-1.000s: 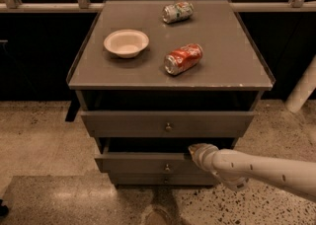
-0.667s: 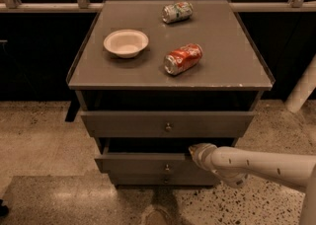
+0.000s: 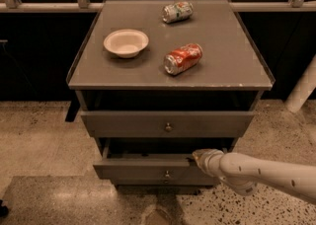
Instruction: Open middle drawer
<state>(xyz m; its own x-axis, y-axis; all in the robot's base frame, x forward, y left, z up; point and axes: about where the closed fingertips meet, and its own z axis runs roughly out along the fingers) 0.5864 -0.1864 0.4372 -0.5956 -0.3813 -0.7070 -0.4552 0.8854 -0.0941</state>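
The grey cabinet [image 3: 170, 66] shows two drawer fronts. The upper one [image 3: 123, 124] has a small round knob [image 3: 168, 127]. Below it, the middle drawer [image 3: 133, 168] with its own knob [image 3: 167, 173] stands pulled out a little, with a dark gap above its front. My gripper [image 3: 195, 156], on the end of the white arm [image 3: 266, 172] that comes in from the right, rests at the top edge of the middle drawer's front, right of the knob. The lowest drawer is hidden under the middle one.
On the cabinet top lie a white bowl [image 3: 126, 43], a red can [image 3: 183, 58] on its side and a silver-green can [image 3: 177, 12] at the back. A railing [image 3: 158, 6] runs behind. Speckled floor [image 3: 39, 140] lies around, with a white post [image 3: 302, 91] at the right.
The arm has shifted only slightly at the drawer's top edge. The middle drawer stands out a little further than before.
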